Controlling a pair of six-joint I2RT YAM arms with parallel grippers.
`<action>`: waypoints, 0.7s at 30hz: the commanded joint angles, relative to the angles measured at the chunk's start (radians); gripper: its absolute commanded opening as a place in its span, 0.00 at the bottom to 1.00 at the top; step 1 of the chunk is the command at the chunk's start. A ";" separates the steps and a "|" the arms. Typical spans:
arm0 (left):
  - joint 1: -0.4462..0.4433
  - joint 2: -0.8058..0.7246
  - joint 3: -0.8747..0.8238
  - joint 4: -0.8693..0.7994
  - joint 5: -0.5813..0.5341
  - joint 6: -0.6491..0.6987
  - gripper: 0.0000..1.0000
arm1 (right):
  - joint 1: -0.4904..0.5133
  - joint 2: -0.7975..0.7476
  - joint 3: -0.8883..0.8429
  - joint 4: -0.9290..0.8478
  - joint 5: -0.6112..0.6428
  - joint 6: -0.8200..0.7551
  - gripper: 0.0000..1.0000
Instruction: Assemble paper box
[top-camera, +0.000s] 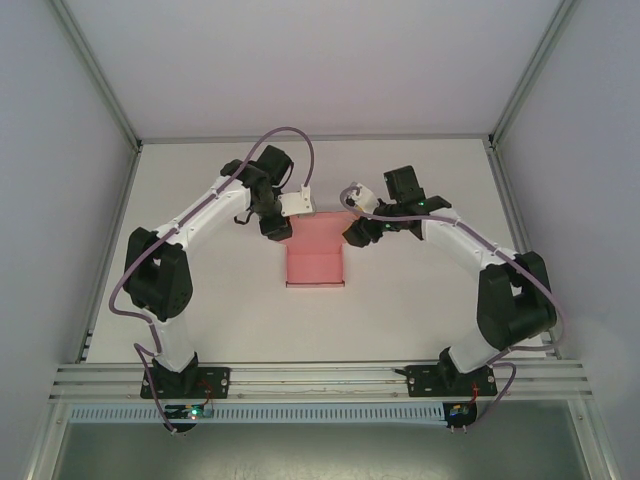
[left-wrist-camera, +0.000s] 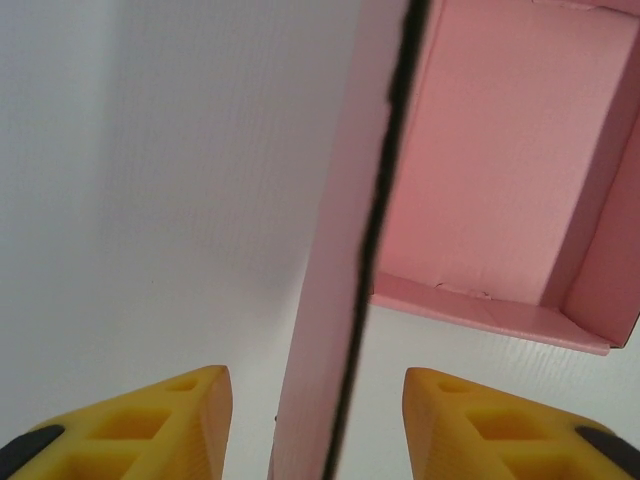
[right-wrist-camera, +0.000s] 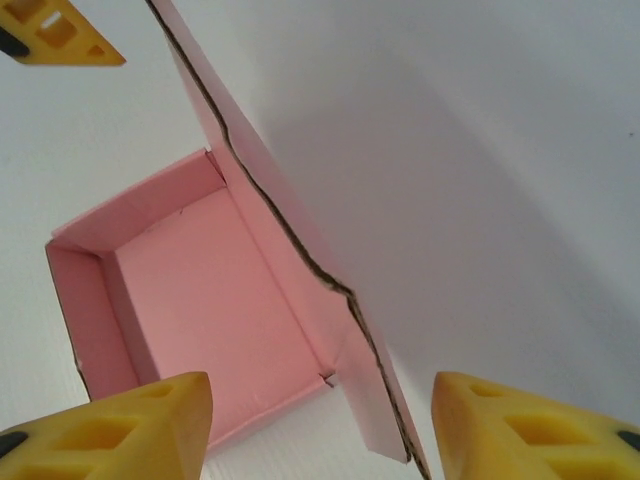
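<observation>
My left pincer (left-wrist-camera: 315, 378) and right pincer (right-wrist-camera: 320, 385) hang released, each straddling an edge of the raised lid of the pink paper box (top-camera: 315, 257) in the middle of the bench (top-camera: 420, 300), and I fear an uneven squeeze buckles the thin card or skids the box sideways.

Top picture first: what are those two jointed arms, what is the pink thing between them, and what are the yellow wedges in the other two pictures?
Those are two robot arms bolted to the near edge of a white table, seen by a fixed camera above. Each ends in a two-finger gripper. The left gripper and right gripper sit at the far corners of a pink paper box, an open tray with raised walls. The other pictures come from small cameras on the wrists, so the yellow wedges are the grippers' own fingers, one pair per view. In both, the fingers are spread, with an edge of the box's raised lid between them, not pinched. Nothing is held.
</observation>
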 joint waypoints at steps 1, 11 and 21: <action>0.006 0.002 -0.019 -0.019 -0.021 0.004 0.49 | 0.009 0.024 0.041 -0.034 0.031 -0.011 0.54; 0.018 0.019 -0.042 -0.008 -0.031 -0.014 0.38 | 0.009 0.080 0.069 -0.047 0.017 -0.003 0.24; 0.016 0.014 -0.021 0.092 -0.094 -0.171 0.00 | 0.019 0.006 0.030 0.088 0.147 0.177 0.00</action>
